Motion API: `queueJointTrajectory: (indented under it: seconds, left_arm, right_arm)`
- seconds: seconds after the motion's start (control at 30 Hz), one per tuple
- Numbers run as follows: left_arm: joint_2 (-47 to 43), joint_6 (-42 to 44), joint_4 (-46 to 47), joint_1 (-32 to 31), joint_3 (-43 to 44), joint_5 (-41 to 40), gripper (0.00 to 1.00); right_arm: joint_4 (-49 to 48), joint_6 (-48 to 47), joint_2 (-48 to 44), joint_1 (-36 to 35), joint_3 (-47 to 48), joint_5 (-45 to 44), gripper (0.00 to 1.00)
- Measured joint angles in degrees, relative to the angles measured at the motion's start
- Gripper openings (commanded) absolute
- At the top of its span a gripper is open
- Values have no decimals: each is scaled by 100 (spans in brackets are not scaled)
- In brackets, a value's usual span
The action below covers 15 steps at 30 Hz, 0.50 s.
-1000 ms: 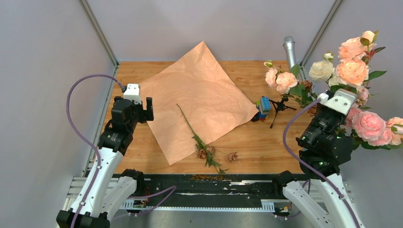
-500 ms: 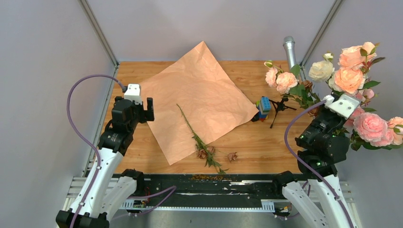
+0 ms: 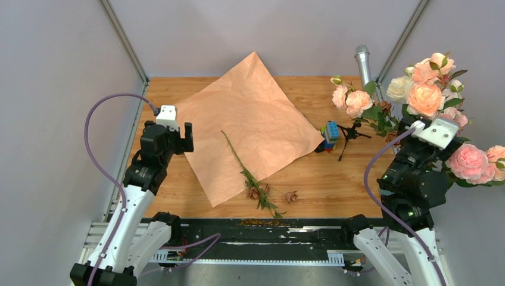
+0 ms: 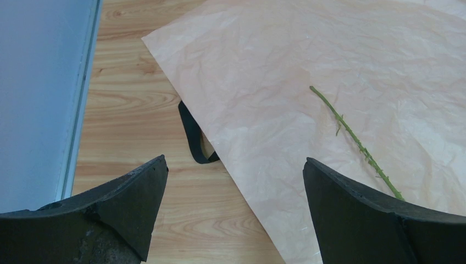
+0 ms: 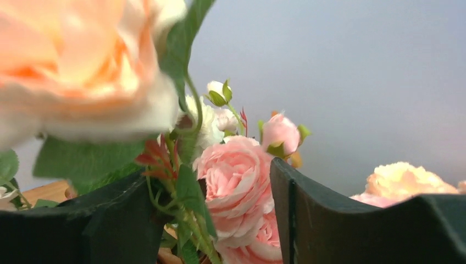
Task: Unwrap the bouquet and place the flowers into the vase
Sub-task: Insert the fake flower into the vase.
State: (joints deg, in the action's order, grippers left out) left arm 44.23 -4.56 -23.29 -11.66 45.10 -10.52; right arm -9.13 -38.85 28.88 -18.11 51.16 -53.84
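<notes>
The tan paper [image 3: 250, 128] of the bouquet lies spread flat on the wooden table, and its black ribbon [image 4: 189, 140] pokes out from under the left edge. One thin green stem [image 3: 244, 170] with dried brown bits lies across the paper. At the right edge stand the flowers [image 3: 351, 101], pink and cream roses among big peach ones. My right gripper [image 3: 435, 134] is in among them. Its jaws stand apart in the right wrist view [image 5: 209, 176], with a green stem [image 5: 189, 220] and a pink rose [image 5: 236, 181] between them. The vase is hidden. My left gripper [image 4: 235, 160] hangs open over the paper's left edge.
A silver microphone [image 3: 362, 62] leans at the back right. A small black tripod [image 3: 348, 136] and a stack of coloured blocks [image 3: 329, 134] stand by the paper's right corner. A loose dried rose head [image 3: 291, 196] lies near the front edge. Grey walls close in both sides.
My right gripper's jaws have opened, and that arm has barely moved. The roses round it have swung a little. The left arm has not moved.
</notes>
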Motion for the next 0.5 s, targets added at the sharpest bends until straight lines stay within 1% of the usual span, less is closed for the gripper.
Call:
queueJointTrajectory:
  seconds: [0.13,0.33,0.37,0.5]
  left_arm:
    - [52,0,0,0,0,24,100]
    - [109,0,0,0,0,70,100]
    - [111,0,0,0,0,81,100]
    - [116,0,0,0,0,101,100]
  right_arm:
    - [435,55,2,4,315,487,73]
    - [1137,127,13,4,474,1314,74]
    - [1270,127,24,4,516,1445,74]
    - [1596,107,85,4,719,1912,62]
